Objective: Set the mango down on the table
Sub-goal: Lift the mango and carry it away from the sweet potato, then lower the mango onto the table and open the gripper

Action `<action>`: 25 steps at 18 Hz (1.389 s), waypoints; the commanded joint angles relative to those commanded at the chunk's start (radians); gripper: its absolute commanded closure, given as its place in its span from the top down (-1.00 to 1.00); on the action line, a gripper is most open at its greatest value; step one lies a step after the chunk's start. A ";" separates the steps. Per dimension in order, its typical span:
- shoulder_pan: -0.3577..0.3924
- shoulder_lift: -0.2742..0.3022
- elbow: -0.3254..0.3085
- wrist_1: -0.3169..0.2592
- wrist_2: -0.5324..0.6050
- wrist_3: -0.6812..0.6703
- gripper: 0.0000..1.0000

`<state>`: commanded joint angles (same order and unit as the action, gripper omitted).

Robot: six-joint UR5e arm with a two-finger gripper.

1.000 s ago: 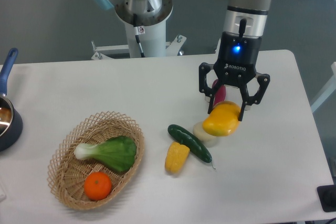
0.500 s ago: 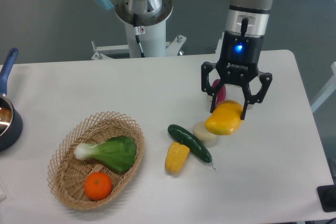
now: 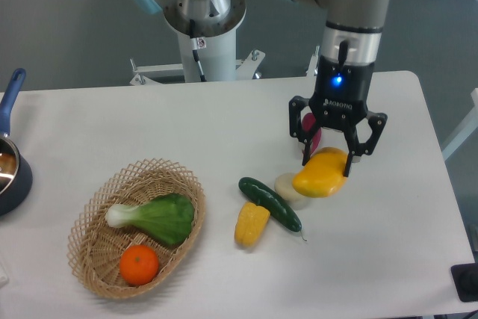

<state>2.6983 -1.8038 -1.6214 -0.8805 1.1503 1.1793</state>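
The mango (image 3: pixel 321 175) is a glossy yellow-orange fruit at the right middle, above the white table (image 3: pixel 388 244). My gripper (image 3: pixel 327 162) points down at a slant over it. The two fingers stand wide apart and clasp the mango's upper part from both sides, holding it well above the tabletop. The mango's left end overlaps a pale round piece (image 3: pixel 287 187).
A purple vegetable (image 3: pixel 311 132) lies behind the gripper. A cucumber (image 3: pixel 269 203) and a corn cob (image 3: pixel 252 223) lie left of the mango. A wicker basket (image 3: pixel 93 255) holds a bok choy (image 3: pixel 157 217) and a tangerine (image 3: pixel 139 264). A pot (image 3: pixel 10 169) stands at the left edge.
My gripper has shifted a little to the right and down, and the mango has moved with it.
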 joint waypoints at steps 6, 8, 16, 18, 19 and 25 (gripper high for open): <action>-0.003 -0.123 0.031 0.005 0.086 0.178 -0.28; -0.003 -0.150 0.038 0.006 0.120 0.197 -0.28; -0.025 -0.330 0.130 0.075 0.121 0.102 -0.27; -0.021 -0.350 0.130 0.077 0.120 0.106 -0.26; -0.020 -0.362 0.132 0.080 0.120 0.112 -0.26; -0.020 -0.394 0.132 0.081 0.123 0.118 -0.14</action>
<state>2.6783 -2.1982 -1.4895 -0.7992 1.2732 1.2977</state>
